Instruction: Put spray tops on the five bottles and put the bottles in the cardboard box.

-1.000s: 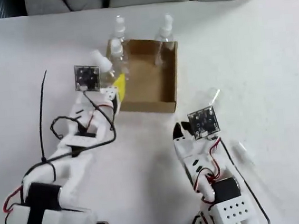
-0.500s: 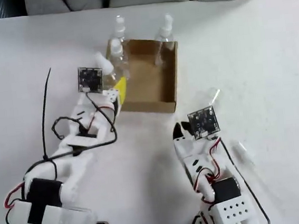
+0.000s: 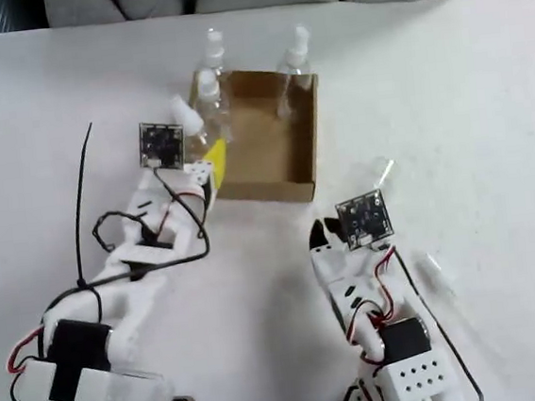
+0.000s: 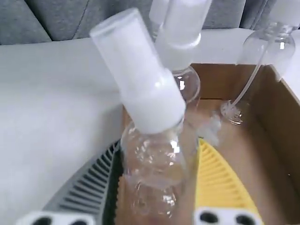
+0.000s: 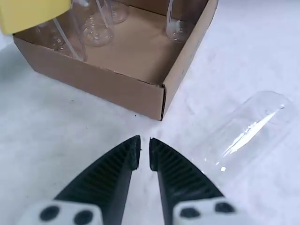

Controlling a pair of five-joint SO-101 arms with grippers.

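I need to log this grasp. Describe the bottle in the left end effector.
The bottle is clear plastic, with a white spray top under a frosted cap. It leans, clamped at its body between the left end effector's grey and yellow fingers, at the box's left edge.

We see the left gripper (image 3: 202, 155) has edged toward 3 o'clock, carrying its capped bottle (image 3: 186, 116) closer to the cardboard box (image 3: 268, 190). The bottle now seems to sit over the box's 9 o'clock wall. The black cable tie (image 3: 79, 195) swung along with it.
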